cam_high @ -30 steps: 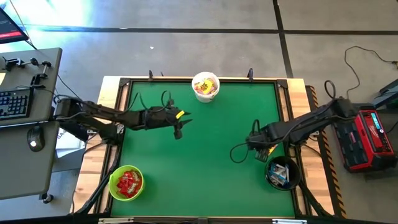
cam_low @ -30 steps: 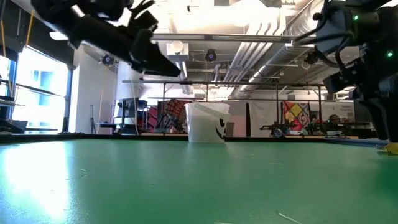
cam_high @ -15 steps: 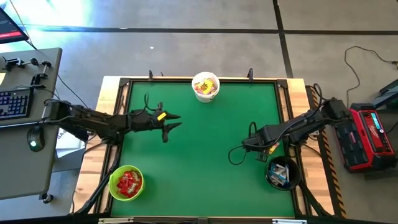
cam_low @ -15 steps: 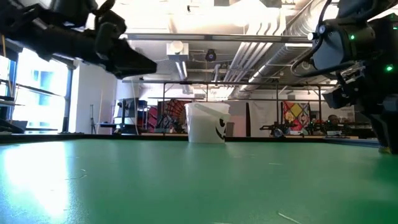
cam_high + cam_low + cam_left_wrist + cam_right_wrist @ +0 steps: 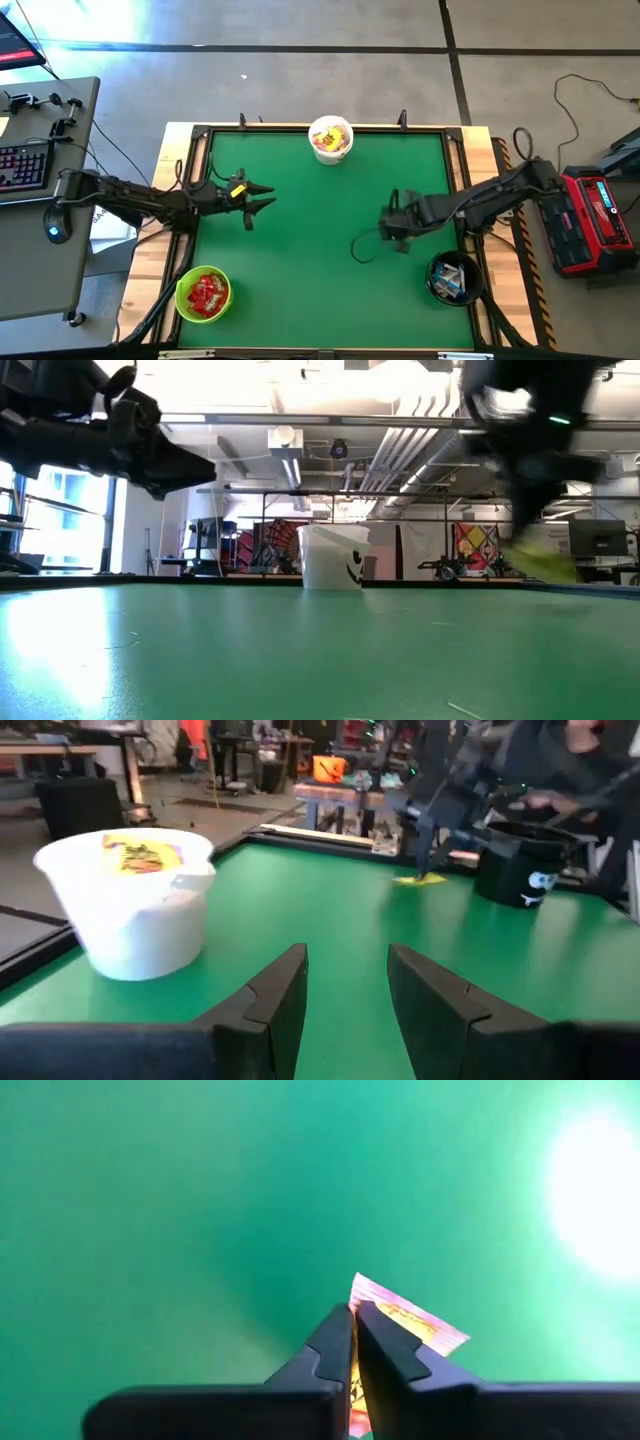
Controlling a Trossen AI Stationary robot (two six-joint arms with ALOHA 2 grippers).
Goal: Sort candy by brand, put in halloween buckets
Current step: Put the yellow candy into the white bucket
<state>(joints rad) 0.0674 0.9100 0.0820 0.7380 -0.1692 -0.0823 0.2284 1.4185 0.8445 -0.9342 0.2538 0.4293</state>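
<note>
1. The right tool point(image 5: 354, 1342) is clenched on a yellow candy point(image 5: 410, 1323), pinching it between the tips just above the green bench point(image 5: 320, 250).
2. The black bucket point(image 5: 452, 278) stands near this tool, at the bench edge beside its arm, with candy inside.
3. The left tool point(image 5: 262, 195) is released and holds nothing, well apart from the right tool.
4. The white bucket point(image 5: 135, 900) stands near the left tool, ahead of it; the green bucket point(image 5: 203, 294) is at the bench corner beside the left arm.

We see our right gripper point(image 5: 397, 232) just beside the black bucket point(image 5: 452, 279); the left gripper point(image 5: 262, 197) hovers well apart.
</note>
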